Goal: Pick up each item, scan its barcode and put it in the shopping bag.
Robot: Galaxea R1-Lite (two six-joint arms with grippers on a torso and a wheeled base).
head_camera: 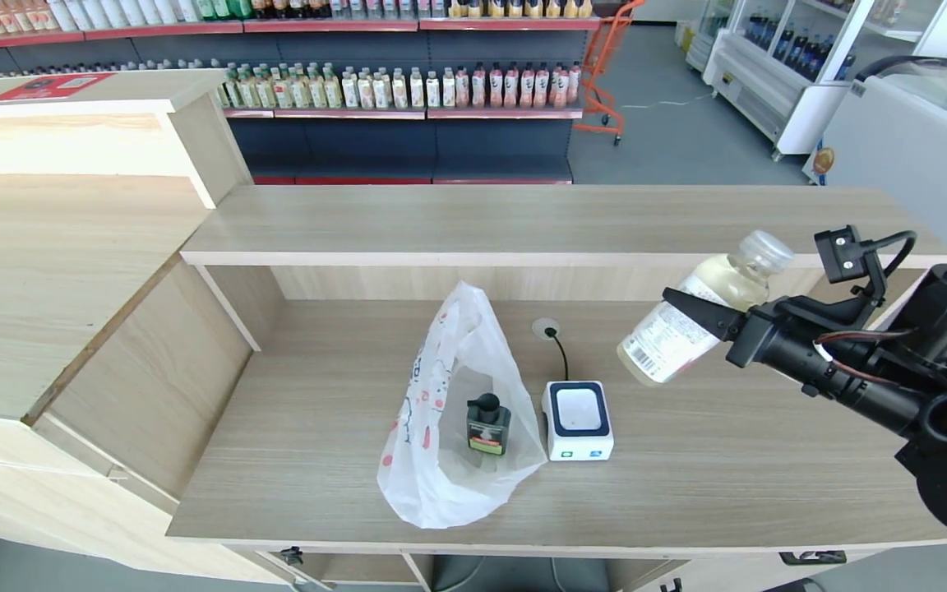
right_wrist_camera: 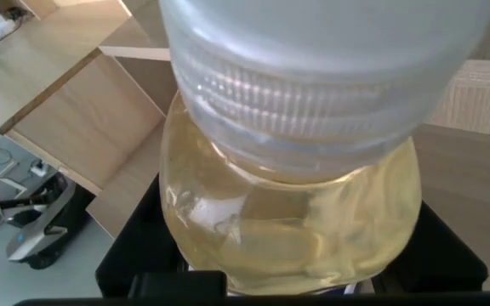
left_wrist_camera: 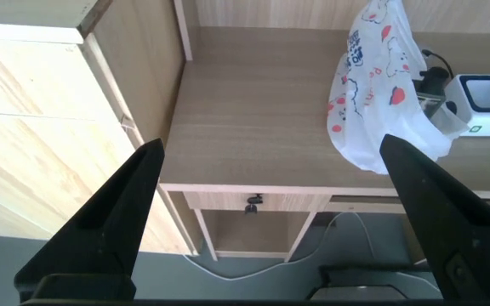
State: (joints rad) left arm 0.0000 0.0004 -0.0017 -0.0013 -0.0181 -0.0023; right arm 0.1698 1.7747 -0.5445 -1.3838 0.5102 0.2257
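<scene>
Off the counter's (head_camera: pixel 687 485) left front edge, the left gripper (left_wrist_camera: pixel 270 153) hangs with fingers spread wide, seen from its own wrist. The head view adds the white shopping bag (head_camera: pixel 432 485) holding a dark bottle (head_camera: pixel 487 423), with the scanner (head_camera: pixel 577 419) just beside it. Farther right, the right gripper (head_camera: pixel 691 316) pinches a tilted juice bottle (head_camera: pixel 712 288) above the counter. The bottle is pale yellow, with a barcoded label low on its body. The right wrist view shows its ribbed clear cap (right_wrist_camera: pixel 313 68).

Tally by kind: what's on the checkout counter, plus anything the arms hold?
bottles: 2 (pale drink bottle in the right gripper, dark bottle in the bag)
shopping bag: 1
barcode scanner: 1
total: 4
</scene>
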